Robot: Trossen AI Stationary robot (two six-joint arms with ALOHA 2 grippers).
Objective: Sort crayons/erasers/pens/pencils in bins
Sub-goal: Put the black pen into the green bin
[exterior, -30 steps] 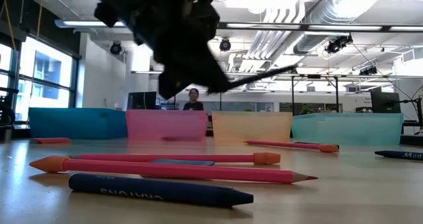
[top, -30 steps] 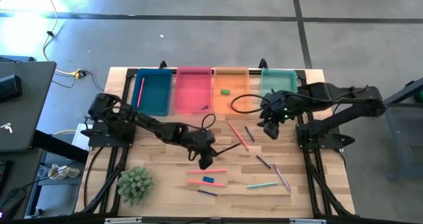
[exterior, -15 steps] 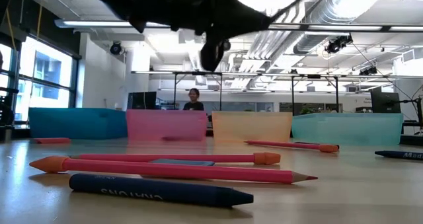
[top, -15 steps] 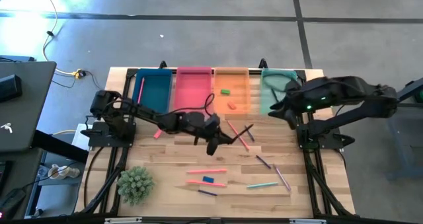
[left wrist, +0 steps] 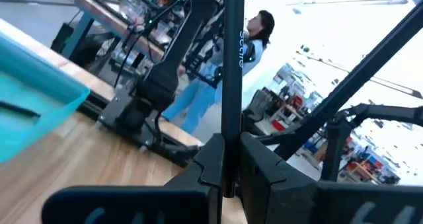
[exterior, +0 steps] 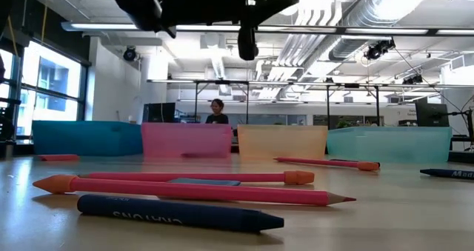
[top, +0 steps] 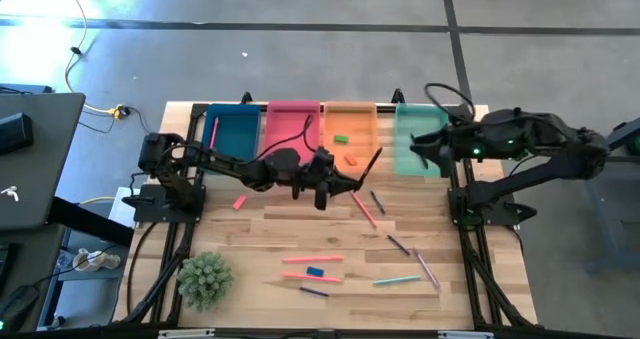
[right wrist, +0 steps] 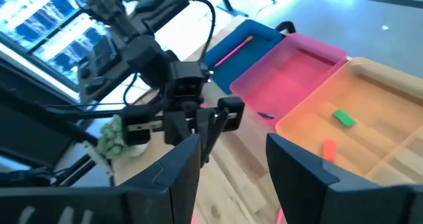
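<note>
Four bins stand along the table's far edge: blue (top: 232, 139), pink (top: 292, 137), orange (top: 350, 139) and teal (top: 415, 139). A green eraser (top: 340, 137) and a pink-red eraser (top: 352, 160) lie in the orange bin. A blue eraser (top: 315, 272) lies among pencils near the front. My left gripper (top: 336, 186) hangs above the table just short of the orange bin, shut on a thin dark pen (top: 365, 166). My right gripper (right wrist: 228, 178) is open and holds nothing; it sits high by the teal bin (top: 420, 154). My left gripper pinches the dark pen between its two fingers (left wrist: 215, 164), on the shaft near one end (left wrist: 230, 135). The fingers come level from the table's left. The pen sticks out past the fingertips toward the far right, its free end (top: 379, 152) over the orange bin's edge, lifted clear.
Loose pink pencils (top: 312, 260), crayons (top: 398, 244) and a long pink pencil (top: 362, 207) lie on the table's near and middle part. A small red piece (top: 238, 202) lies at the left. A potted plant (top: 205, 279) stands front left. A pink pencil (top: 213, 134) lies in the blue bin.
My left gripper has risen and gone toward the far edge and the orange bin, tipping from slanting down to level. It has carried the dark pen clear of the table. My right gripper has drawn back up and toward the far right, to the teal bin.
</note>
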